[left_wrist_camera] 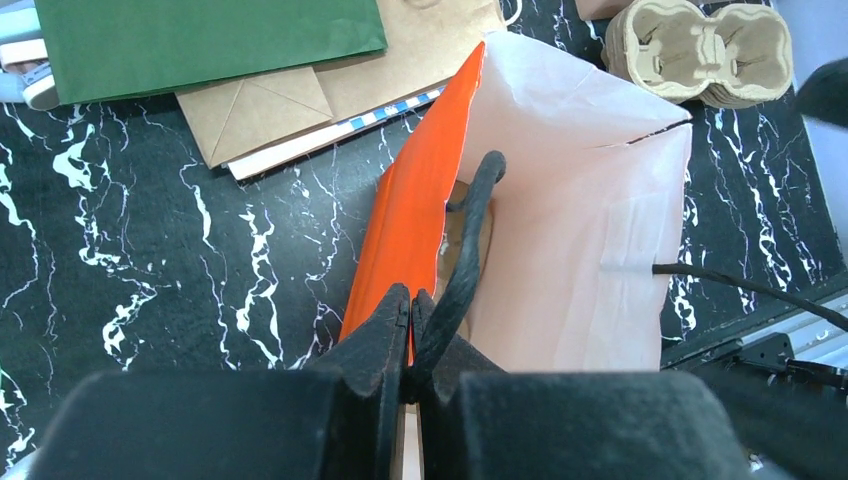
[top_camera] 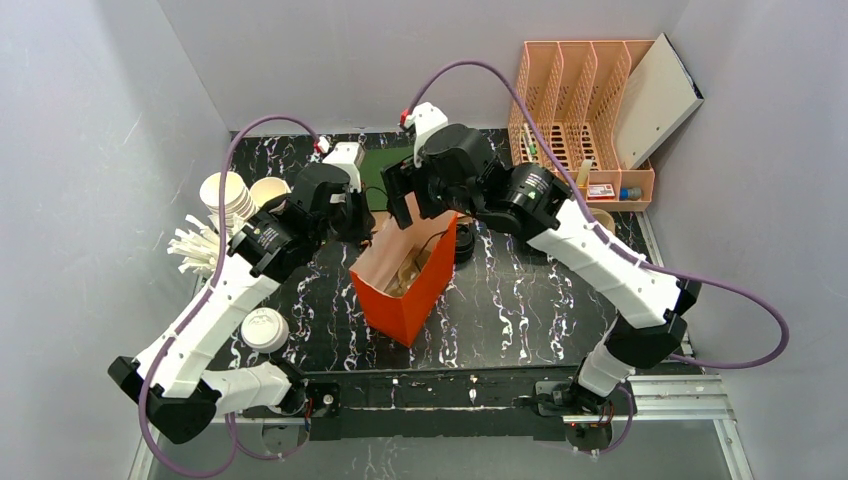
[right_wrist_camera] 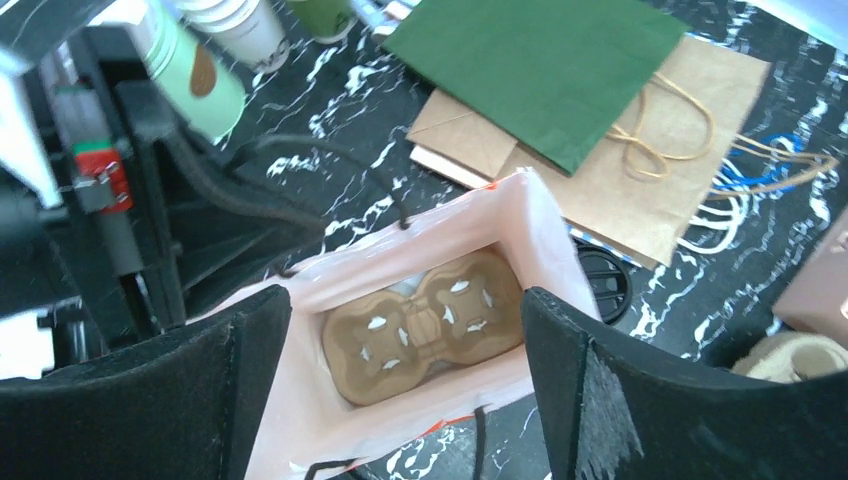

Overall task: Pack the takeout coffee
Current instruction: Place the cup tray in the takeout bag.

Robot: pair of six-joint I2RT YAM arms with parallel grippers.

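An orange paper bag [top_camera: 405, 290] stands open mid-table, pale pink inside [left_wrist_camera: 580, 220]. My left gripper [left_wrist_camera: 412, 300] is shut on the bag's near rim, right beside its black handle [left_wrist_camera: 470, 250], and holds that wall upright; in the top view this gripper [top_camera: 360, 225] is at the bag's back left corner. My right gripper [right_wrist_camera: 410, 370] hovers open over the bag's mouth with nothing between its fingers [right_wrist_camera: 570, 380], and shows above the bag's far end [top_camera: 405, 205]. A brown cardboard cup carrier [right_wrist_camera: 425, 325] lies flat on the bag's floor. The takeout coffee is out of view.
A flat green bag [right_wrist_camera: 540, 70] and a brown bag [right_wrist_camera: 620, 170] lie behind the orange one. A black lid [right_wrist_camera: 600, 280] rests beside it. Spare cup carriers [left_wrist_camera: 700, 50], stacked white cups [top_camera: 225, 195], a white lid [top_camera: 265, 328] and a peach file rack [top_camera: 580, 110] ring the table.
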